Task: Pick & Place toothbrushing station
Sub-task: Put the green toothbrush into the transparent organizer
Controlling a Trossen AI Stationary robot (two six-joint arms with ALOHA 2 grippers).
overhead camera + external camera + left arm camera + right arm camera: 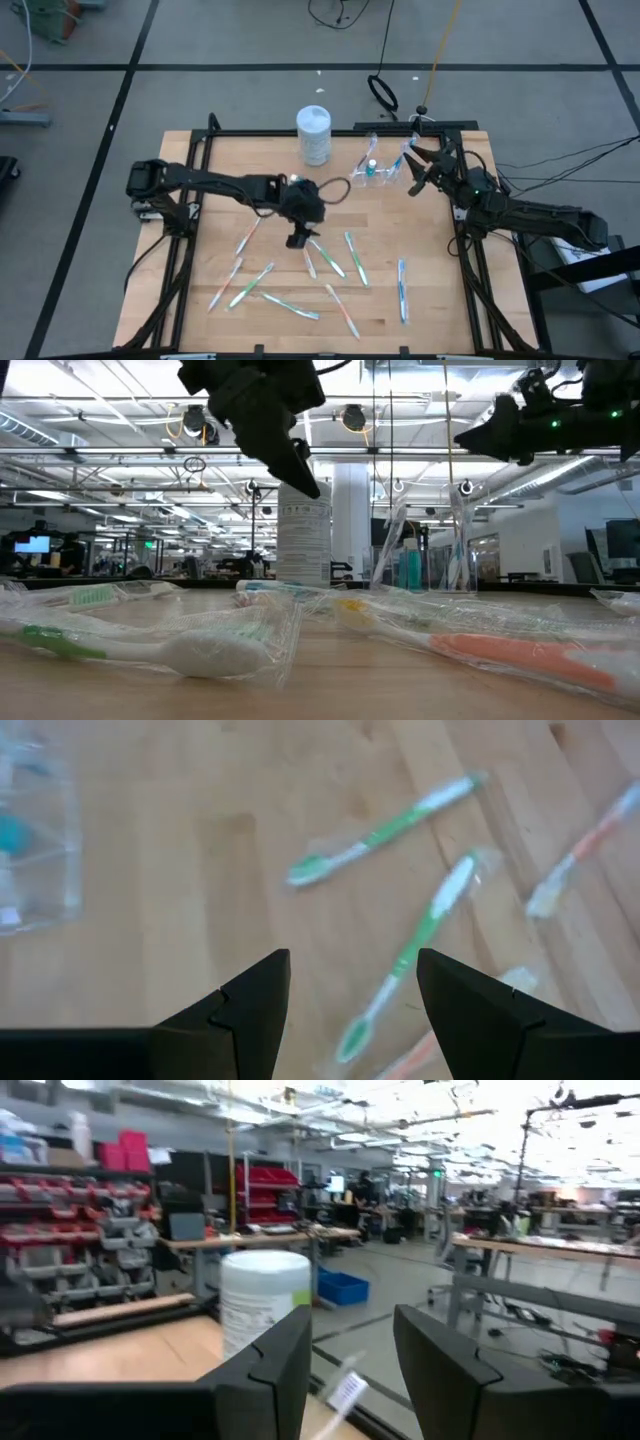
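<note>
High view — toothbrushes (335, 260) mid-table, scattered

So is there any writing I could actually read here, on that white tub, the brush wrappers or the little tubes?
None can be read.
White canister: its label shows print in the low view, too blurred to read.
Toothbrush wrappers: no legible text.
Clear cup with the small blue tube: any print is too small to tell.
Screens and signs in the room behind: too far off to read.
</note>
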